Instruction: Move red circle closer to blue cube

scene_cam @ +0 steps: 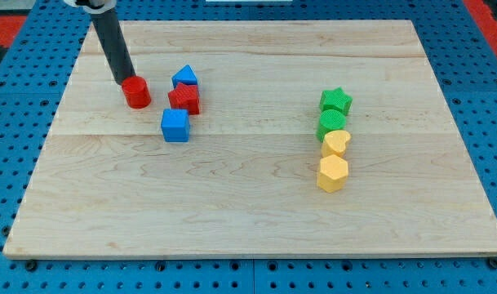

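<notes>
Red circle [137,92] sits near the board's [232,212] top-left corner, my tip [123,82] touching its upper-left side. Blue cube [175,126] lies just lower right; one gripper is in view.

Setting: robotics lab bench. Evidence: pale wooden board [256,196] laid on a blue perforated panel [11,122] with a regular hole grid, as on a test rig; red perforated panel [7,28] at the view's top corners. Dark rod [112,45] over board. Small 3D-printed-looking coloured blocks as test pieces.
</notes>
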Controlling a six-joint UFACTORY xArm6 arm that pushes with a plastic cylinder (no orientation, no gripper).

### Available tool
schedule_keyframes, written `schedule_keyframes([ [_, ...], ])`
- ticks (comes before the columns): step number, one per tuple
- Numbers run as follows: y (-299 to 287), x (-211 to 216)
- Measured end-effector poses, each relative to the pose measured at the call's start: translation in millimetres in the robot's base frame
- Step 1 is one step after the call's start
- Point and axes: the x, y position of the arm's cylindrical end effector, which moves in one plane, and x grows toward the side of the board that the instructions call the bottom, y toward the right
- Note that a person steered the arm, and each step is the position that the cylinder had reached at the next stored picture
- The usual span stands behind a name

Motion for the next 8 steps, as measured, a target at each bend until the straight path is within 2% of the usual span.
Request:
schedule_keyframes([
  [1,14.8,29.3],
  [2,21.9,88.4],
  [4,21.9,156.1],
  [5,40.3,167.0],
  [6,-0.9,164.5],
  [7,-25.9,111.8],
  [8,-14.1,88.8],
])
